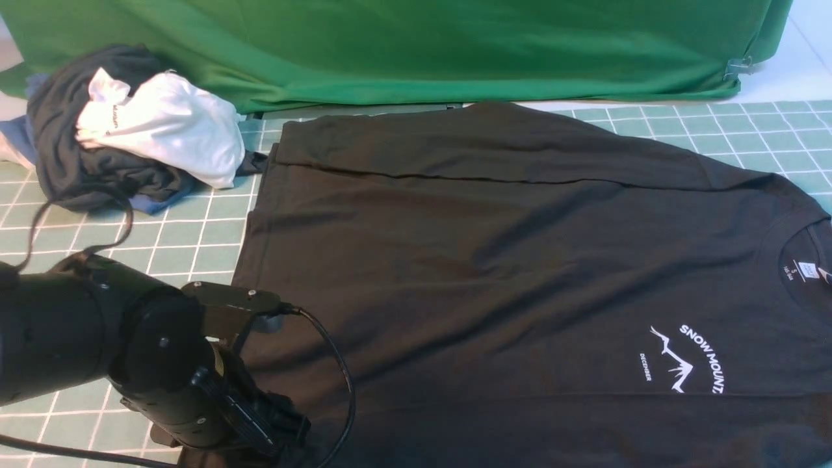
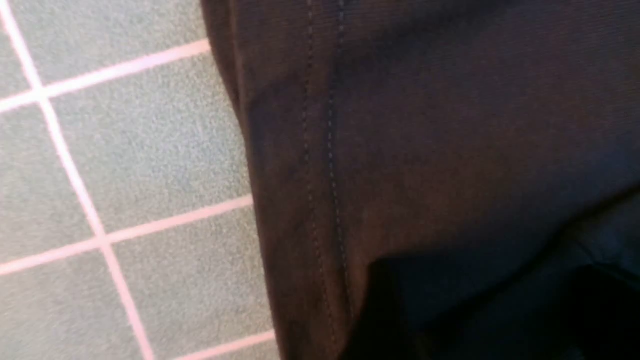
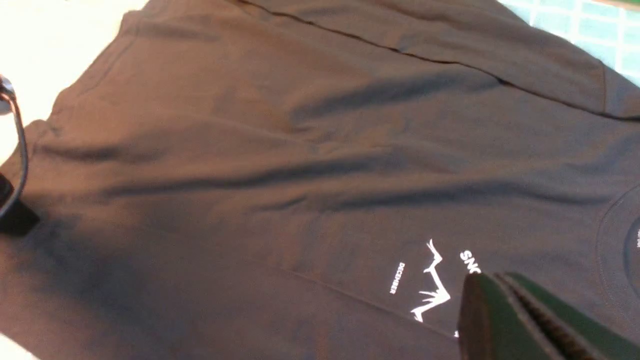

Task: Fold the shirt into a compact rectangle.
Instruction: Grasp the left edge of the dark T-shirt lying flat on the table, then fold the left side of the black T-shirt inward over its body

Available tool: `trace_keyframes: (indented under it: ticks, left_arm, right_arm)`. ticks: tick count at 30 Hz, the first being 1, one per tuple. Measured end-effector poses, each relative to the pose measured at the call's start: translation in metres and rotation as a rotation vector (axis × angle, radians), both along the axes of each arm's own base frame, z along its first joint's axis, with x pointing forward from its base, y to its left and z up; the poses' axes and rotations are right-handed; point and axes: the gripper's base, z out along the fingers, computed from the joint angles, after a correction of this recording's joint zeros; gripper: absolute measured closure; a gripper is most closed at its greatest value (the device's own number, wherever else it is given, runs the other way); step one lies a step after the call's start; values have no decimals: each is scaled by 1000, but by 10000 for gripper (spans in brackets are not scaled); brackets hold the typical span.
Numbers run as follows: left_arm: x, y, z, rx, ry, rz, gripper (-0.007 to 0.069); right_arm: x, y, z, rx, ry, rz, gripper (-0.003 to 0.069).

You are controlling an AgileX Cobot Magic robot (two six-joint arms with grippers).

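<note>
The black shirt (image 1: 494, 260) lies spread flat on the grid mat, neck to the right, with its white mountain print (image 1: 689, 361) and neck label (image 1: 808, 270) showing. One sleeve is folded in along the far edge (image 1: 487, 143). My left gripper (image 1: 286, 429) sits low over the shirt's near left hem corner; its wrist view shows the grid mat, the stitched hem (image 2: 320, 175) and darkness where the jaws are. My right gripper (image 3: 495, 281) hovers high off to the near side of the print (image 3: 435, 280), green fingers pressed together and empty. It is outside the front view.
A bundle of clothes sits at the far left: a white shirt (image 1: 169, 130) on a dark grey garment (image 1: 78, 162). A green cloth backdrop (image 1: 416, 45) hangs behind. The green grid mat (image 1: 195, 227) covers the table. A cable (image 1: 338, 370) loops from my left wrist.
</note>
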Motion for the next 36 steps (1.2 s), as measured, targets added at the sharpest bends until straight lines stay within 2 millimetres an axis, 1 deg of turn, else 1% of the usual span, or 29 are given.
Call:
trace_keyframes:
  ticks: [2, 4, 5, 8, 9, 10, 11, 12, 13, 16, 21, 23, 24, 25, 32, 33, 36]
  left_arm:
    - [1, 0, -1, 2, 5, 1, 99]
    - [1, 0, -1, 1, 4, 2, 121]
    - [1, -1, -1, 0, 8, 5, 151]
    - [-1, -1, -1, 2, 34, 16, 319]
    - [-1, -1, -1, 2, 34, 16, 333]
    - [-2, 0, 0, 5, 49, 18, 444]
    - [-3, 0, 1, 7, 54, 16, 519]
    - [-4, 0, 1, 8, 55, 13, 538]
    - [-6, 1, 4, 7, 57, 8, 580]
    - [-8, 1, 12, -13, 39, 14, 606]
    - [-17, 3, 40, -57, -8, 20, 613]
    - [-16, 2, 56, -73, -50, 14, 613]
    - [-16, 2, 58, -76, -56, 14, 613]
    - [-10, 0, 77, -97, -120, 9, 614]
    - [27, -10, 154, -137, -392, -25, 614]
    - [33, -11, 163, -131, -425, -31, 614]
    - [50, -10, 179, -100, -488, -29, 614]
  right_arm:
    - [1, 0, -4, -2, 7, 0, 651]
    - [1, 1, -7, -6, 15, 0, 651]
    - [1, 1, -10, -7, 24, 1, 651]
    - [1, 1, -17, -12, 46, 2, 651]
    - [1, 1, -17, -11, 47, 2, 651]
    - [2, 2, -19, -12, 51, 2, 651]
    - [2, 2, -20, -12, 53, 3, 651]
    - [2, 2, -20, -11, 52, 3, 651]
    - [2, 2, -20, -8, 49, 3, 651]
    - [2, 2, -20, -4, 44, 3, 651]
    - [3, 3, -18, 6, 22, 3, 649]
    - [4, 3, -17, 13, 9, 3, 646]
    - [4, 3, -17, 14, 8, 3, 645]
    - [5, 3, -16, 18, 0, 2, 643]
    - [7, 4, -13, 36, -38, 2, 634]
    - [7, 4, -13, 37, -39, 2, 631]
    - [7, 4, -13, 38, -41, 2, 627]
